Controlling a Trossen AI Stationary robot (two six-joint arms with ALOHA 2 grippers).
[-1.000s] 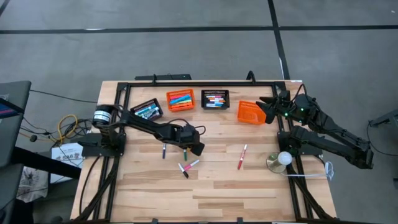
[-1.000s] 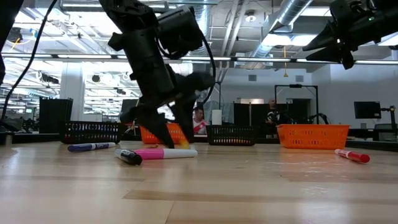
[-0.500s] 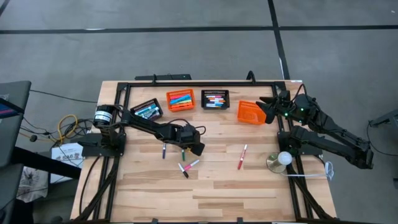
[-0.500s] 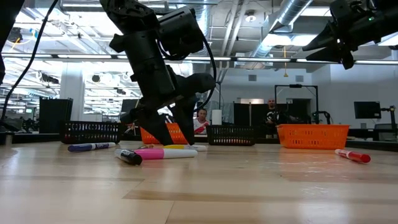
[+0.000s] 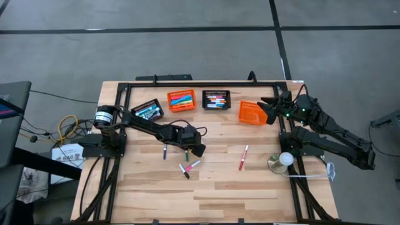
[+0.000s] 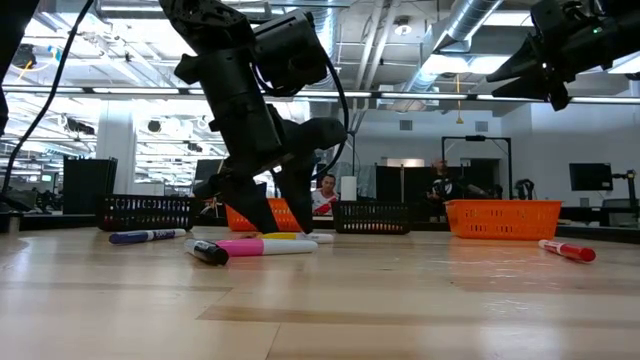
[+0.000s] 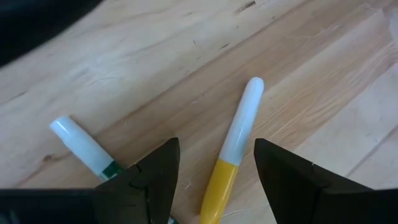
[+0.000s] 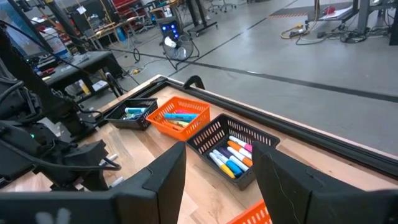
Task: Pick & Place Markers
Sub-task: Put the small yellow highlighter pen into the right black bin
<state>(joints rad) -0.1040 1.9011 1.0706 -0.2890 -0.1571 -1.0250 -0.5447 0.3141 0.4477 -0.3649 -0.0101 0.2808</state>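
Left gripper (image 7: 214, 171) low over the table, jaws open and empty, straddling yellow marker (image 7: 233, 149); green marker (image 7: 84, 149) just beside. Advice: centre on yellow, lower, close mid-barrel. Right gripper (image 8: 221, 180) open, empty.

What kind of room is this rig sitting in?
Probably a large robotics lab or workshop: exposed ceiling ducts, a bare concrete floor around the wooden table, and more workstations with monitors behind.

left gripper (image 7: 214, 165) low over table centre, fingers apart; right gripper (image 5: 270, 107) raised, fingers apart.
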